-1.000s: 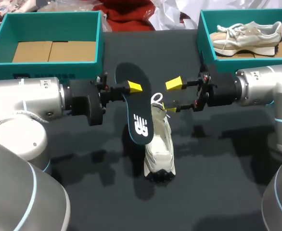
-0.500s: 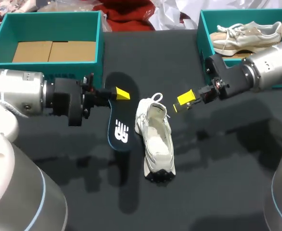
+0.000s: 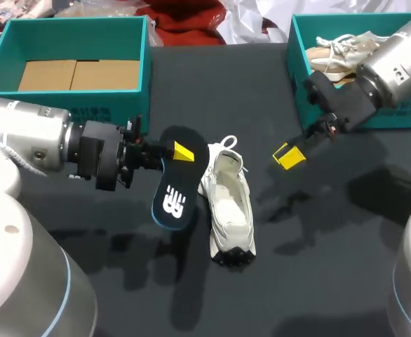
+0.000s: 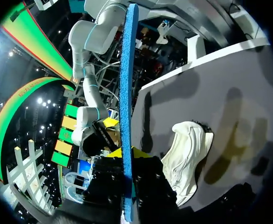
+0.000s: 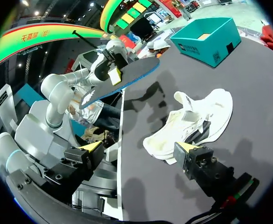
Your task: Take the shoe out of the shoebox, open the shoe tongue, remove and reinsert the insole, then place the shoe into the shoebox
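So the insole [image 3: 177,184] is out of the shoe [image 3: 230,207], and I judge the step in hand to be the turn between removing it and putting it back.

The left arm [image 3: 44,144] comes in from the left. Its jaws are clamped on the insole near its far end, one yellow tip on each face. The insole is black with a blue edge and hangs just left of the shoe. Its near end tilts down and seems clear of the worktop [image 3: 318,267].

The white shoe lies on the worktop at the middle, lengthwise from far to near, with its mouth facing up.

The right arm [image 3: 384,70] reaches in from the far right. Its jaws stand wide and empty, to the right of the shoe and apart from it.

A teal shoebox [image 3: 147,63] at far left holds no shoe. Another shoebox [image 3: 294,49] at far right holds a beige shoe [image 3: 335,49].

Next, I think the insole must swing right over the shoe's mouth and go in leading end first, at a shallow angle. The shoe is light and may slide. The right jaws would likely need to come down and steady it, or hold the tongue back, while the insole is pushed flat.
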You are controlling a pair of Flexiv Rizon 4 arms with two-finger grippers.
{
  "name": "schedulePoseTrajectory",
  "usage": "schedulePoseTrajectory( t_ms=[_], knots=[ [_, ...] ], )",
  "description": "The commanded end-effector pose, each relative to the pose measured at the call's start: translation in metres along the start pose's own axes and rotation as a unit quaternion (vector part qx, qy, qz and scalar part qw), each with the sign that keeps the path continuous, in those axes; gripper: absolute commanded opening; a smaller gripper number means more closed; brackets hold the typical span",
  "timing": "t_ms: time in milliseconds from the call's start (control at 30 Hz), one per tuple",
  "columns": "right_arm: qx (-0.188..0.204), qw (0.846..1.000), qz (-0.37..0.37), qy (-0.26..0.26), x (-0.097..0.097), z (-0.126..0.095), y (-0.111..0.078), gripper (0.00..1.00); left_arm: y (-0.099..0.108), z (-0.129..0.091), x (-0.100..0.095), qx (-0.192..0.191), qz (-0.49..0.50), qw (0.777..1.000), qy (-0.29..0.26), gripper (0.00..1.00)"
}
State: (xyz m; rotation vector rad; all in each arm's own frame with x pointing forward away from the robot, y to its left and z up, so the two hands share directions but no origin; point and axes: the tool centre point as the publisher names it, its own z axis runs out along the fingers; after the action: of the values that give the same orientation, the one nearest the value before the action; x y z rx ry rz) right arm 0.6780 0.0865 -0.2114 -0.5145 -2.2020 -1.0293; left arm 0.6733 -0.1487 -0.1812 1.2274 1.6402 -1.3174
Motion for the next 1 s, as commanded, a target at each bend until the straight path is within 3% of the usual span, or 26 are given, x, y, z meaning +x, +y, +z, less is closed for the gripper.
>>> schedulePoseTrajectory(
  t_ms=[33,333,467,600,667,700,1000],
  knots=[
    [0.025,0.995,-0.005,-0.092,0.018,-0.003,-0.006,1.0,0.001,-0.01,-0.005,0.007,-0.007,1.0,0.024,0.0],
    [0.025,0.995,-0.005,-0.092,0.018,-0.003,-0.006,1.0,0.001,-0.006,-0.003,0.016,-0.028,0.999,0.026,0.0],
    [0.091,0.981,-0.106,-0.132,0.022,0.009,-0.025,1.0,-0.01,0.004,0.005,-0.003,-0.08,0.996,0.048,0.0],
    [0.102,0.972,-0.144,-0.158,0.018,0.014,-0.044,1.0,-0.024,0.006,0.009,0.019,-0.134,0.989,0.053,0.0],
    [0.124,0.967,-0.137,-0.174,0.012,0.019,-0.051,1.0,-0.032,0.007,0.01,0.026,-0.143,0.988,0.059,0.0],
    [0.14,0.967,-0.123,-0.175,0.007,0.023,-0.054,1.0,-0.036,0.008,0.011,-0.006,-0.121,0.99,0.074,0.0],
    [0.14,0.967,-0.123,-0.175,0.007,0.023,-0.054,1.0,-0.036,0.008,0.011,-0.006,-0.121,0.99,0.074,0.0]
  ],
)
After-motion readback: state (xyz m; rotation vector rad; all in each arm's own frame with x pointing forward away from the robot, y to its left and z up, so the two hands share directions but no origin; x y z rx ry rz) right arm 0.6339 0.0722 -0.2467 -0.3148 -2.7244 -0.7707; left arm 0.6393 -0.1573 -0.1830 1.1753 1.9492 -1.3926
